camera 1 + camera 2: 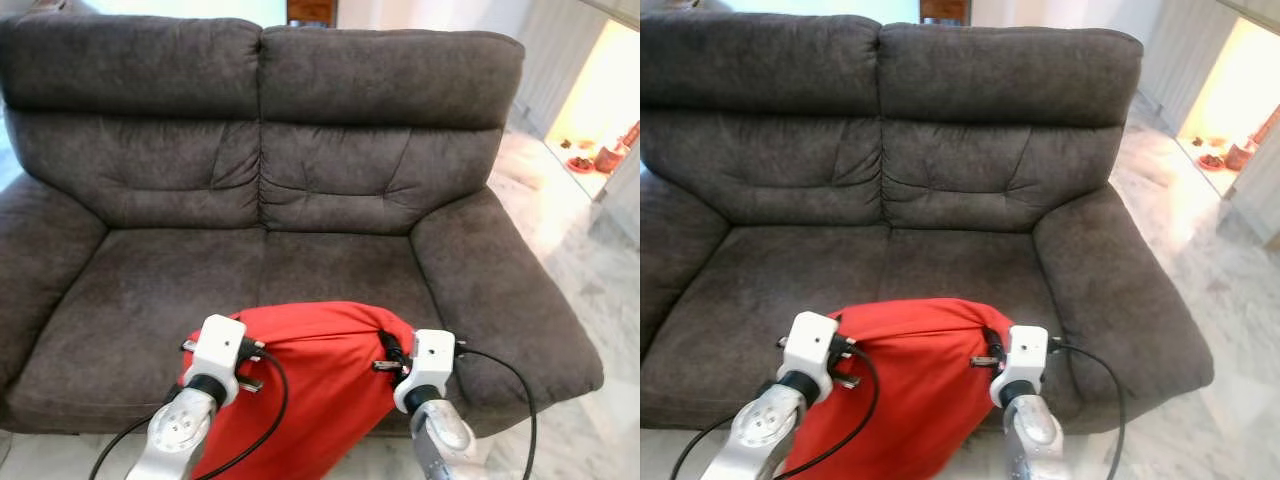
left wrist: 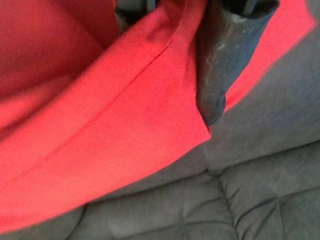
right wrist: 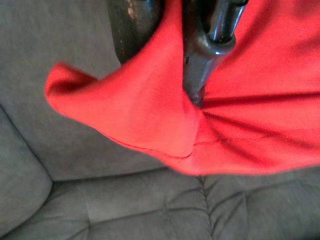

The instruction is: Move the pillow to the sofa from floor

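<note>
Left eye view: both grippers, left (image 1: 250,362) and right (image 1: 385,352), pinch the pillow's (image 1: 320,385) top corners. It's lifted before the sofa (image 1: 330,265), not yet on the seat.

A home's living room is shown. A two-seat sofa (image 1: 270,200) upholstered in dark grey-brown fabric, with padded arms and tufted back cushions, is set on a pale marble-patterned floor (image 1: 590,270), and light walls are seen behind it. To the robot's right, a brightly lit opening (image 1: 600,100) is seen, where a small reddish dish (image 1: 580,164) and a brown vessel (image 1: 610,157) are placed on a low ledge, as household ornaments would be.
</note>
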Tool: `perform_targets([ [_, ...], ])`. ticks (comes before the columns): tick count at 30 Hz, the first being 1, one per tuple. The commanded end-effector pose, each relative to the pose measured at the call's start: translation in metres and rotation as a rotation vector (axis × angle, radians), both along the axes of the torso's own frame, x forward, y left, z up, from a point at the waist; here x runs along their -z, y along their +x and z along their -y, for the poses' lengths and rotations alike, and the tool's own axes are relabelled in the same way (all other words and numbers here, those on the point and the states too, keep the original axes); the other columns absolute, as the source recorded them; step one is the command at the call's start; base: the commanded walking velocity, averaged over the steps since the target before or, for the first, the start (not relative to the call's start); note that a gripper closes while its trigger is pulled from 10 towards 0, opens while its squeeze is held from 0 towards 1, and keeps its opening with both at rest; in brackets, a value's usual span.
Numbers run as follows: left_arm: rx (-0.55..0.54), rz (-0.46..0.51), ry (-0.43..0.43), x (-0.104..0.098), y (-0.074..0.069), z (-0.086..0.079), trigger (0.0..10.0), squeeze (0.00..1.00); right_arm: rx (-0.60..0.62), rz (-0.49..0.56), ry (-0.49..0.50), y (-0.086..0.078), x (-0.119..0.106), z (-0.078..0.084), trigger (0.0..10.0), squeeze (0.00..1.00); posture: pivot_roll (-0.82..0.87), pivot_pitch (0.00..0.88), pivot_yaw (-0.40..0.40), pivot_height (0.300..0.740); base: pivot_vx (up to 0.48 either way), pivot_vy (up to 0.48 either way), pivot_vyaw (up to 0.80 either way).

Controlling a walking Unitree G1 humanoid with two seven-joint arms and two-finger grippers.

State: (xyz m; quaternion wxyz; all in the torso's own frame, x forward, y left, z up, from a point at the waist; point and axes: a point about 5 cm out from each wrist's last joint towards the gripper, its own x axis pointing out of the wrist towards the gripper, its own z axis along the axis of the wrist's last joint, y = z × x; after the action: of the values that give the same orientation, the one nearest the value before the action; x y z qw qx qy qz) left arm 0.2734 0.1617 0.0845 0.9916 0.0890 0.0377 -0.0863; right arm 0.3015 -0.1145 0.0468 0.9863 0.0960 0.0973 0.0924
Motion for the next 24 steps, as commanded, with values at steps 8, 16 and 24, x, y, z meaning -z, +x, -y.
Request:
perform_targets([
  [8,-0.096,0.131,-0.02,-0.026,0.007,-0.018,10.0,0.0,0.174,0.014,-0.019,0.002,-0.002,0.042,10.0,0.0,0.16,0.065,-0.009,0.74,0.262,-0.355,0.0],
  [16,-0.014,0.088,-0.066,-0.017,0.003,-0.01,10.0,0.0,0.18,0.017,-0.014,0.001,0.0,0.041,10.0,0.0,0.15,0.032,-0.002,0.74,0.066,-0.086,0.0],
  [24,-0.031,0.134,-0.094,-0.026,0.008,-0.013,10.0,0.0,0.185,0.016,-0.016,-0.003,0.002,0.047,10.0,0.0,0.15,0.024,-0.005,0.74,0.0,0.0,0.0],
])
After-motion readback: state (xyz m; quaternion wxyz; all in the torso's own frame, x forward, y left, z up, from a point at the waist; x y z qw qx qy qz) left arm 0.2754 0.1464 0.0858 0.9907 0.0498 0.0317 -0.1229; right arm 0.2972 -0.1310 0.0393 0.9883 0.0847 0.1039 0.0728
